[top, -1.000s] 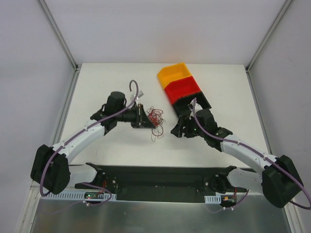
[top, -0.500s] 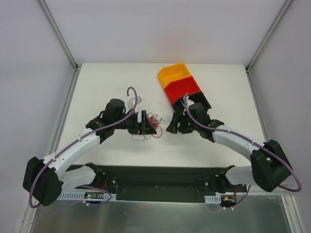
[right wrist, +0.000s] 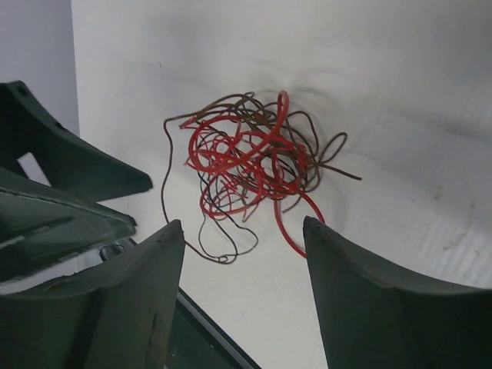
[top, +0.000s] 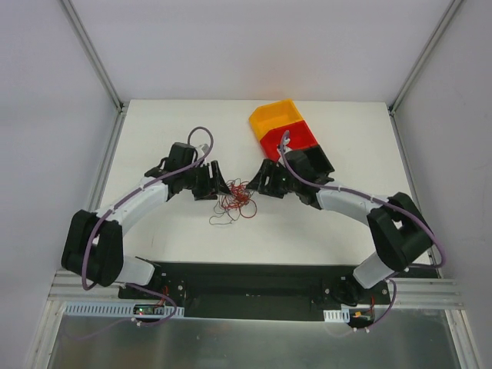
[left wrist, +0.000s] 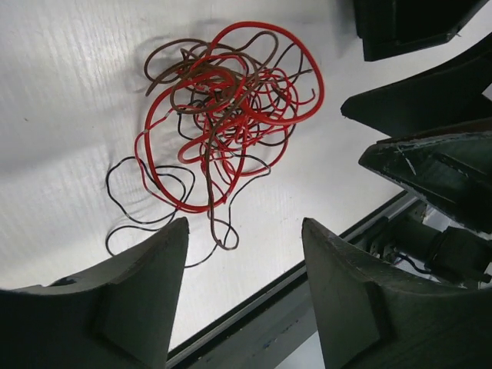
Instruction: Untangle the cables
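From above, the cables [top: 234,201] lie in one red and dark tangle on the white table [top: 154,138], near its middle, with a thin dark loop trailing toward the near-left. The left gripper [top: 218,184] sits just left of the heap and the right gripper [top: 260,179] just right of it, both pointing inward. An orange bin [top: 275,117] and a red bin [top: 296,138] stand behind the right arm, apart from the wires.

In the left wrist view, the two dark fingers [left wrist: 131,300] stand well apart with nothing clamped between them. The tangle lies beyond the tips, and only a thin dark loop reaches toward the gap.

In the right wrist view, the fingers [right wrist: 361,300] are likewise spread wide and hold nothing. The heap rests on the table ahead of them, untouched, with the other gripper's dark body at the left edge
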Robot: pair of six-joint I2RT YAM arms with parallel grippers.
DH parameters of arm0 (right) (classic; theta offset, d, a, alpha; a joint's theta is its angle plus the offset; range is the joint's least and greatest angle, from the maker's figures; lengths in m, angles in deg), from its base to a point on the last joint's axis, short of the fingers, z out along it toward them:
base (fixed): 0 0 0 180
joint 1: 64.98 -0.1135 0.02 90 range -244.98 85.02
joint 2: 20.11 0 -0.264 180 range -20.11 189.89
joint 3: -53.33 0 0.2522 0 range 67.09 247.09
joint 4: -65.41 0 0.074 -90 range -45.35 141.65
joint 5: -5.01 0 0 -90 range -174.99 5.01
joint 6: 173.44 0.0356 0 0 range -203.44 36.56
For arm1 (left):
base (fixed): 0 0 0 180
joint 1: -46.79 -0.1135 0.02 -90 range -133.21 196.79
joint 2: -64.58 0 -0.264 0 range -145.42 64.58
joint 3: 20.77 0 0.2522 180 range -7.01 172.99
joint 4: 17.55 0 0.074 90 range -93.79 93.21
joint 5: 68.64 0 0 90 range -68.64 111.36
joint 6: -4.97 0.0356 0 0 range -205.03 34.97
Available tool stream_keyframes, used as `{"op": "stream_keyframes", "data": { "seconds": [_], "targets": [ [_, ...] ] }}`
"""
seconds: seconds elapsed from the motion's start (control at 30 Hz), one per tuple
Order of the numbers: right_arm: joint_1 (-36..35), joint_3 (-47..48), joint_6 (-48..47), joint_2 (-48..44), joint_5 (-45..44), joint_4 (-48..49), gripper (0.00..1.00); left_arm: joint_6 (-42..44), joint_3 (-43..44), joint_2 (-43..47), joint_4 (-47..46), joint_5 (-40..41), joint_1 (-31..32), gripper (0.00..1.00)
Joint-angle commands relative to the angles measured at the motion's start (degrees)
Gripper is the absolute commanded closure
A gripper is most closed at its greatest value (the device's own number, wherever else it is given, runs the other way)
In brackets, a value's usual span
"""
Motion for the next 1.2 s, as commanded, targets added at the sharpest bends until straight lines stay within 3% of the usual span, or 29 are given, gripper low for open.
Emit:
{"op": "stream_keyframes", "data": {
  "seconds": [0.0,0.27,0.47,0.6,0.8,0.97,1.17],
  "targets": [
    [-2.7,5.3,5.3,4.2,1.6,5.6,0.35,-2.3,-1.3,-4.0,-5.3,-5.7,0.6,0.46],
    [-6.6,5.2,-0.4,6.7,-0.1,4.3,0.34,-0.9,-2.1,-8.3,-7.8,-5.1,0.7,0.99],
    [-9.3,6.5,-9.0,4.2,-8.4,-2.3,0.25,1.0,-5.0,3.7,-7.9,-6.6,1.9,1.00],
    [-11.4,11.5,-9.5,7.1,-11.6,-5.3,0.22,0.9,-6.2,10.7,-7.9,-11.4,2.7,1.00],
    [-14.2,16.7,-4.2,13.9,-11.2,1.5,0.21,0.3,-4.5,16.1,-8.6,-15.3,6.7,1.00],
    [-14.4,16.1,1.0,18.9,-15.4,1.7,0.25,-0.2,2.8,21.8,-8.7,-17.8,7.3,1.00],
    [-13.8,10.6,-1.4,16.0,-21.8,0.7,0.35,2.4,23.4,22.0,-4.8,-17.1,7.3,1.00]
  ]
}}
